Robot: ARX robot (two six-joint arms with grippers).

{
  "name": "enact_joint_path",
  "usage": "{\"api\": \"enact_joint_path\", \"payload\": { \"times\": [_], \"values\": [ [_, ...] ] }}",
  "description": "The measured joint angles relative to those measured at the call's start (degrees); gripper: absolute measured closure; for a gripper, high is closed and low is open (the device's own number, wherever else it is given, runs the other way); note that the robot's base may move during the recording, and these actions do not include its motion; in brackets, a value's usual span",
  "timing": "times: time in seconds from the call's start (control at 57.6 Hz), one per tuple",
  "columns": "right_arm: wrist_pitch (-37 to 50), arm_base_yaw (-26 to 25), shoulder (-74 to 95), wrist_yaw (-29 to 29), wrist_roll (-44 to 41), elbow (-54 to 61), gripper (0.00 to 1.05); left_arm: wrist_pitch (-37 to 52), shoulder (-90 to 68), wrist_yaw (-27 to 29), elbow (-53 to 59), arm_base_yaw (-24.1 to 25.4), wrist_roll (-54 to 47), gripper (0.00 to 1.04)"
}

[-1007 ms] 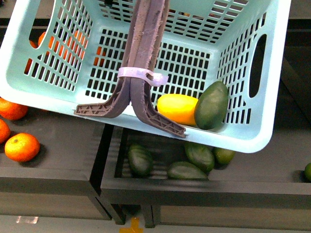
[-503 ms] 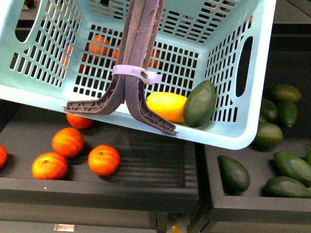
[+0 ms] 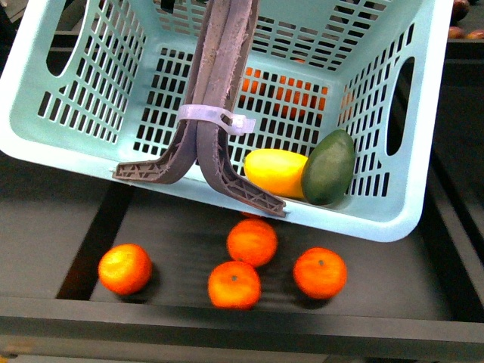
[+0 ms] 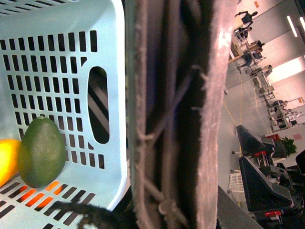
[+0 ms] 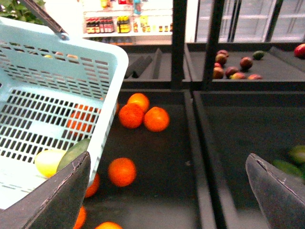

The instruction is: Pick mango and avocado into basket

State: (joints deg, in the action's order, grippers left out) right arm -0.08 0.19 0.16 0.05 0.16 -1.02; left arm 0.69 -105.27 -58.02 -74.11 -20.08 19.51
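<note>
Mango (image 3: 275,172) and avocado (image 3: 329,167) are lying side by side, touching, in the lower right corner of the turquoise basket (image 3: 378,219), which is filling the upper part of the front view and hanging tilted above a dark shelf tray (image 3: 174,234). The yellow mango is sitting left of the dark green avocado, which is leaning against the basket's slotted right wall near an oval grip hole. Brown-grey swing handles (image 3: 219,76) are rising together from the basket's near rim toward the top centre of the frame, bound by a white zip tie (image 3: 215,117).

Four oranges (image 3: 252,242) are resting on the tray below the basket, across the lower middle of the front view, and more orange is showing through the slots of the basket floor.

From the left wrist camera, the handles (image 4: 176,114) are filling the centre of the frame at very close range, while the avocado (image 4: 41,151) and a sliver of the mango (image 4: 5,160) are appearing at lower left; whether the left gripper is clamped around the handles cannot be told.

From the right wrist camera, the right gripper (image 5: 171,191) is standing wide apart with nothing between its dark fingers (image 5: 62,195), at the lower corners of the frame, with the basket (image 5: 107,100) at left and oranges (image 5: 143,114) at centre.
</note>
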Motion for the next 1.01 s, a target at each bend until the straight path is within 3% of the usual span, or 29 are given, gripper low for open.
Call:
{"api": "enact_joint_path", "payload": {
  "times": [0.486,0.521,0.556,0.59,0.642,0.677,0.729,0.799,1.007],
  "values": [
    [-0.04,-0.13,0.02,-0.57,-0.02,0.02,0.09,0.17,0.0,0.44,0.11,0.5,-0.13,0.92],
    [-0.04,-0.15,-0.02,-0.5,-0.02,0.02,0.09,6.43,0.28,7.89,2.36,0.35,4.5,0.92],
    [-0.04,-0.15,0.02,-0.33,-0.02,0.02,0.09,19.96,0.39,24.39,6.71,-0.66,14.53,0.92],
    [-0.04,-0.13,0.04,-0.37,-0.02,0.02,0.09,27.04,-1.01,37.62,7.61,-1.62,22.14,0.92],
    [-0.04,-0.15,0.04,-0.31,-0.02,0.02,0.09,28.04,-2.84,58.03,5.75,-1.88,32.65,0.93],
    [-0.04,-0.15,0.02,-0.07,-0.02,0.02,0.09,27.19,-4.13,66.25,3.58,-1.01,38.01,0.93],
    [-0.04,-0.15,0.0,-0.02,-0.02,0.02,0.09,25.75,-6.32,72.96,0.59,-0.13,42.84,0.93],
    [-0.04,-0.15,0.0,-0.13,-0.02,0.02,0.09,24.37,-10.21,77.55,-2.93,0.07,49.22,0.94],
    [-0.04,-0.15,0.0,-0.09,-0.02,0.02,0.09,25.68,-17.38,82.51,-6.08,0.83,66.64,0.95]
  ]
}}
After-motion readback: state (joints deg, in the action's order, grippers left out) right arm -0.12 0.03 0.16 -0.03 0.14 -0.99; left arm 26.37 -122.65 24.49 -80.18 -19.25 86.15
